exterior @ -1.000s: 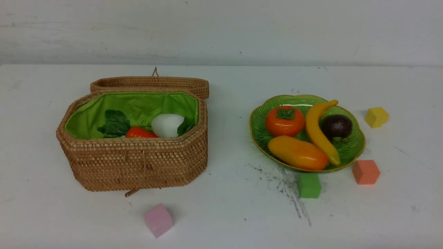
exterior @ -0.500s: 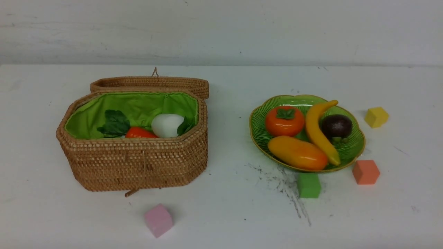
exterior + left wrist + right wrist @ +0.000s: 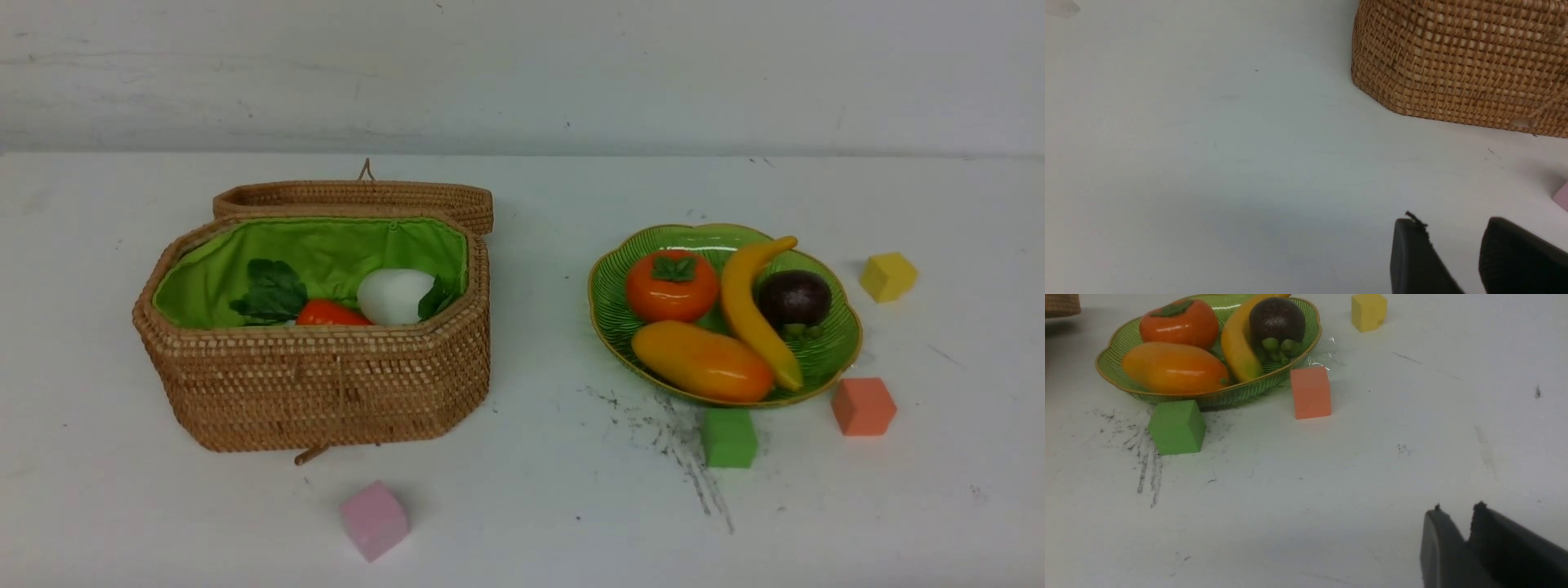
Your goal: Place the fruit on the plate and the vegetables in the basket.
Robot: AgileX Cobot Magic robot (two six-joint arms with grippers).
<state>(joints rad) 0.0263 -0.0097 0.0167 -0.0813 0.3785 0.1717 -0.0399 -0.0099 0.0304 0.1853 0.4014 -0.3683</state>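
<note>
From my station I count four toy fruits on the shallow green ribbed glass plate with the gold rim (image 3: 845, 343): the glossy orange persimmon with its green leaf cap (image 3: 671, 286), the yellow-orange oval mango (image 3: 702, 361), the long yellow banana (image 3: 755, 314) and the dark purple round mangosteen (image 3: 794, 298). In the octagonal woven rattan basket with the bright green lining (image 3: 326, 384), lid folded back behind it, I make out the white oval radish (image 3: 395, 296) and the orange-red carrot with dark green leaves (image 3: 331, 314). I cannot see a purple eggplant over the basket wall, so it is either lying low inside or not there; I cannot tell which. No fruit or vegetable lies loose on the table, so I judge the sorting done or very nearly so, with only parking the arms left.

Neither arm shows in the front view. In its wrist view the left gripper (image 3: 1453, 228) hangs above bare table near the basket's outer wall, jaws parted with a clear gap and nothing between them. The right gripper (image 3: 1457, 516) hovers well apart from the plate, its jaws only a narrow slit apart and holding nothing.

The white tabletop (image 3: 522, 506) is scuffed, with dark streaks beside the small green foam cube (image 3: 728, 438) that sits just in front of the plate. A coral cube (image 3: 863, 406), a yellow cube (image 3: 888, 276) and a pink cube (image 3: 374, 519) are scattered about. Behind is a plain pale wall.
</note>
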